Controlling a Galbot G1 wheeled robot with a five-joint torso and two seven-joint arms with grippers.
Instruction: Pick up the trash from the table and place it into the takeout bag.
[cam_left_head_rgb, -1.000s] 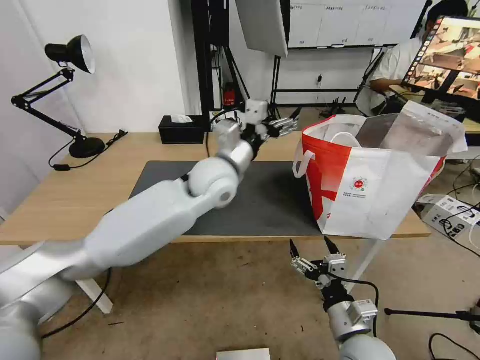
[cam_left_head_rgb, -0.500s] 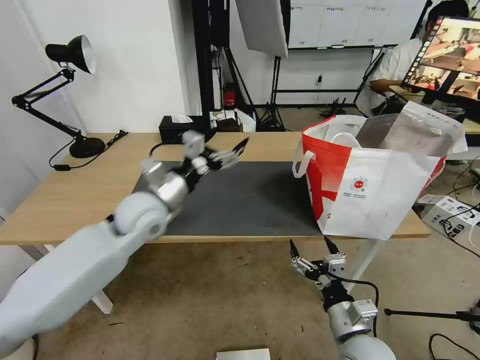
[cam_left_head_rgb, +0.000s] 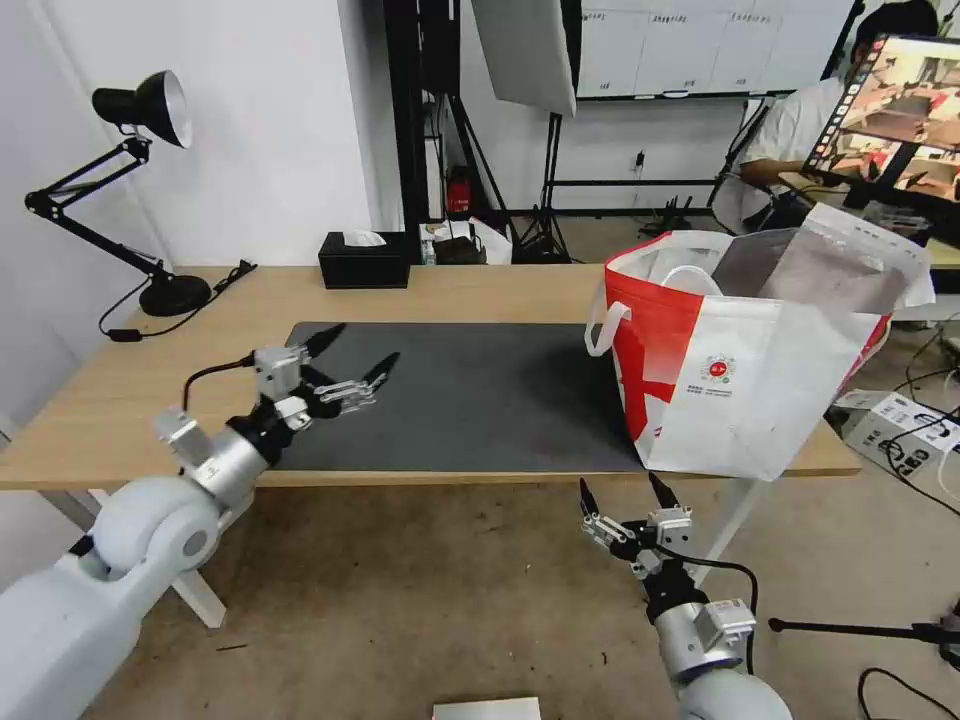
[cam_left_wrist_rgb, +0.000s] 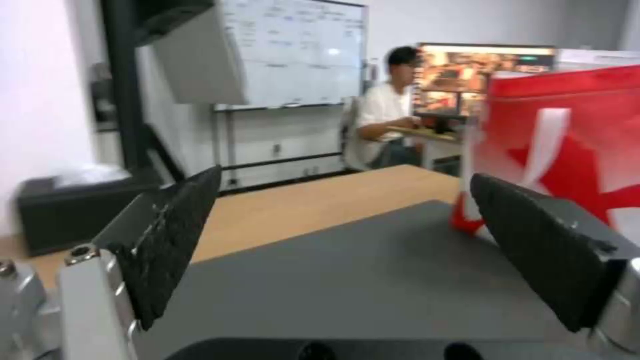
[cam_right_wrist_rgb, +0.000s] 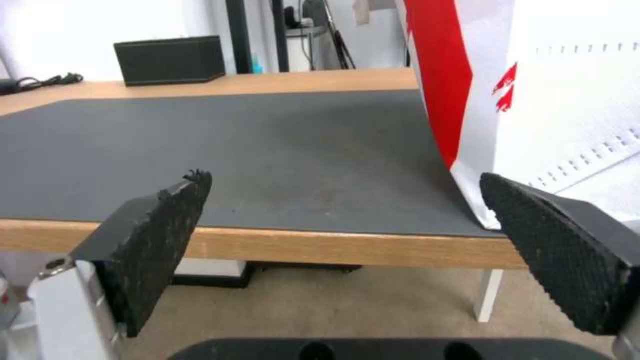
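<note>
The robot's left gripper (cam_left_head_rgb: 356, 350) hangs over the near-left corner of the dark grey mat (cam_left_head_rgb: 500, 390), lower left of centre in the head view, its black-tipped fingers spread wide and holding nothing. The white left arm (cam_left_head_rgb: 110, 570) runs back from it into the frame's bottom-left corner. In the left wrist view the same gripper (cam_left_wrist_rgb: 340, 200) has one textured pad (cam_left_wrist_rgb: 170, 240) on each side of the frame, with bare mat (cam_left_wrist_rgb: 347, 285) between them and the red side of the takeout bag (cam_left_wrist_rgb: 567, 145) beyond.

The takeout bag (cam_left_head_rgb: 750, 360), a big white-and-red tote with silver foil lining and a small round red logo, stands upright and open-mouthed at the right of the head view, on the right end of the light-wood table (cam_left_head_rgb: 130, 400) with its base over the mat's right edge. No loose trash can be made out on the mat; what the bag holds is hidden by its walls.

The right gripper (cam_left_head_rgb: 617, 487) waits at the bottom of the head view, right of centre, below the table's front edge and the bag's left end, fingers parted wide and empty. In the right wrist view this gripper (cam_right_wrist_rgb: 347, 185) faces the table edge (cam_right_wrist_rgb: 300, 245), with the bag's lower corner (cam_right_wrist_rgb: 553, 115) at the right.

A black tissue box (cam_left_head_rgb: 364, 260) sits at the table's far edge, upper left of centre, and a black desk lamp (cam_left_head_rgb: 130, 190) stands at the far left.
</note>
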